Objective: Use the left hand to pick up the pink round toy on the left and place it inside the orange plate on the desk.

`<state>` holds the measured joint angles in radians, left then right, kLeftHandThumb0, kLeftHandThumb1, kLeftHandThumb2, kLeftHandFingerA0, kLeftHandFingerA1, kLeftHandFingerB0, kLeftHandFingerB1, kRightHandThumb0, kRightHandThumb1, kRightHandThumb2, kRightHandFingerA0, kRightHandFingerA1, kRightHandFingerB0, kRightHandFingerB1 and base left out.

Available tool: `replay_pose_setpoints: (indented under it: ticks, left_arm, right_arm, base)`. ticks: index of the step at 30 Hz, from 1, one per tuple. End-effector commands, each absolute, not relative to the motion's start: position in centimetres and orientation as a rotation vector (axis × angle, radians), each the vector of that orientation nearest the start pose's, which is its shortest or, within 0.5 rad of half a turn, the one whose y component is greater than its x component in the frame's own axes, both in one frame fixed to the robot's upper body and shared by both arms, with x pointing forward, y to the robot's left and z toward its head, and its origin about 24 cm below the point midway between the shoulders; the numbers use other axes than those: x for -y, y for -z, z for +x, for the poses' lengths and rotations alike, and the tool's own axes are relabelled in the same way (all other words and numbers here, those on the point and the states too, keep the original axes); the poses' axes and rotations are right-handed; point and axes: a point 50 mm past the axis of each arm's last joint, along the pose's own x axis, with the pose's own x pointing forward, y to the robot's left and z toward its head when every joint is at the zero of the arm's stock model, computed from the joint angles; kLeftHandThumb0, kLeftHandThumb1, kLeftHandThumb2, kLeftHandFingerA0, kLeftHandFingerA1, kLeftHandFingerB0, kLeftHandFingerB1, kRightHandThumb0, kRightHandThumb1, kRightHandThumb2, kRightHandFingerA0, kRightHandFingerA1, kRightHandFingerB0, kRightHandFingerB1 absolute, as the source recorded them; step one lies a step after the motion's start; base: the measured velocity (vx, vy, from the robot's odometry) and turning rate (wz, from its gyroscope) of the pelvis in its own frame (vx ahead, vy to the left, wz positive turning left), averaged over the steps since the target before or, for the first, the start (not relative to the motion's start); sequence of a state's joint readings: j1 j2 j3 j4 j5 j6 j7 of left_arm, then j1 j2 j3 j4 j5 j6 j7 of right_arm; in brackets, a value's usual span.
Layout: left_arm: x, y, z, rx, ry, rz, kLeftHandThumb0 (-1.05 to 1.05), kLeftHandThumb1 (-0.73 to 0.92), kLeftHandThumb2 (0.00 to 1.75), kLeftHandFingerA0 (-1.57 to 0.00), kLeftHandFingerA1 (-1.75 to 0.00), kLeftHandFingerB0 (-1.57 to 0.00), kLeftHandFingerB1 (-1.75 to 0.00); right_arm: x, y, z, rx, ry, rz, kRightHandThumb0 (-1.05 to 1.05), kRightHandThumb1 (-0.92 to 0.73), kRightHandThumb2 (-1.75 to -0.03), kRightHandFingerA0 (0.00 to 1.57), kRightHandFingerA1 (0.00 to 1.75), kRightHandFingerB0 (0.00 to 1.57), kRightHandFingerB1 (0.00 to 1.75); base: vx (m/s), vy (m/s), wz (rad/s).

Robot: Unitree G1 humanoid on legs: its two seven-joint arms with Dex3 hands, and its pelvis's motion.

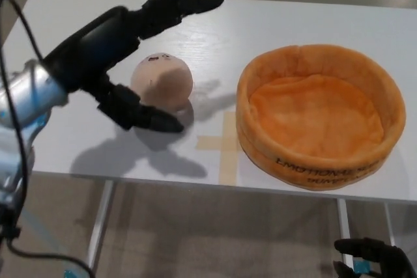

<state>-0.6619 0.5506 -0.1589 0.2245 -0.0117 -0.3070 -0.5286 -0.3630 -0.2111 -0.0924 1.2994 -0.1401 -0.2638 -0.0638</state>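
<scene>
The pink round toy with a small face on top rests on the white desk, left of centre. My left hand hovers over its left side, open, with two fingers stretched out above the toy and the thumb low at its near side. Nothing is held. The orange plush plate sits to the right of the toy and holds nothing. My right hand shows only in part at the bottom right, below the desk edge.
A tan tape cross marks the desk between the toy and the plate. The desk's front edge runs across the lower picture, with floor and white desk legs below it.
</scene>
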Motion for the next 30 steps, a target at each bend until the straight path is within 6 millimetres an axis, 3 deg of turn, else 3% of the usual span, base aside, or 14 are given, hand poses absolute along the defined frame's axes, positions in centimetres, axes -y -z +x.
replay_pose_setpoints:
  ticks: [1,4,5,8,9,10,21,30]
  left_arm:
    - [-14.0,-19.7,38.2,0.454,0.426,1.252,-0.47,0.36,0.7,0.0,0.0,0.0,-0.11]
    - [-13.8,-19.0,39.3,0.394,0.393,1.36,-0.56,0.39,0.75,0.0,0.0,0.0,-0.06]
    - [-13.8,-18.9,39.6,0.38,0.387,1.383,-0.69,0.34,0.56,0.0,0.0,0.0,-0.1]
    - [-13.7,-18.6,40.0,0.349,0.377,1.426,-0.72,0.35,0.58,0.0,0.0,0.0,-0.09]
    - [-13.6,-18.6,40.1,0.344,0.376,1.432,-0.72,0.35,0.58,0.0,0.0,0.0,-0.09]
    - [-13.1,-18.1,40.7,0.313,0.352,1.503,-0.64,0.37,0.8,0.0,0.0,0.0,-0.08]
    - [-11.4,-15.8,41.5,0.246,0.346,1.652,-0.66,0.38,0.8,0.0,0.0,0.0,-0.07]
    - [-12.4,-13.9,41.5,0.17,0.321,1.693,-0.64,0.38,0.79,0.0,0.0,0.0,-0.11]
  right_arm:
    - [22.5,10.2,23.0,-0.687,0.115,-0.282,-0.3,-0.58,-0.57,0.72,0.62,0.66,0.5]
    - [22.4,10.2,23.0,-0.69,0.113,-0.279,-0.3,-0.59,-0.57,0.7,0.61,0.65,0.49]
    - [22.4,10.2,23.0,-0.693,0.113,-0.28,-0.3,-0.59,-0.57,0.7,0.59,0.65,0.49]
    - [22.4,10.3,22.9,-0.696,0.112,-0.284,-0.3,-0.59,-0.57,0.71,0.59,0.65,0.49]
    - [22.4,10.3,22.9,-0.696,0.112,-0.285,-0.3,-0.59,-0.57,0.71,0.59,0.65,0.49]
    - [22.3,10.3,22.9,-0.695,0.108,-0.289,-0.3,-0.58,-0.57,0.72,0.63,0.65,0.49]
    - [21.9,10.4,22.9,-0.694,0.108,-0.271,-0.3,-0.58,-0.56,0.73,0.61,0.67,0.49]
    - [22.1,10.5,22.7,-0.701,0.114,-0.265,-0.3,-0.57,-0.56,0.74,0.62,0.69,0.49]
  base:
    - [0.0,0.0,0.0]
    - [0.0,0.0,0.0]
    - [0.0,0.0,0.0]
    - [0.0,0.0,0.0]
    - [0.0,0.0,0.0]
    - [0.0,0.0,0.0]
    - [0.0,0.0,0.0]
    - [0.0,0.0,0.0]
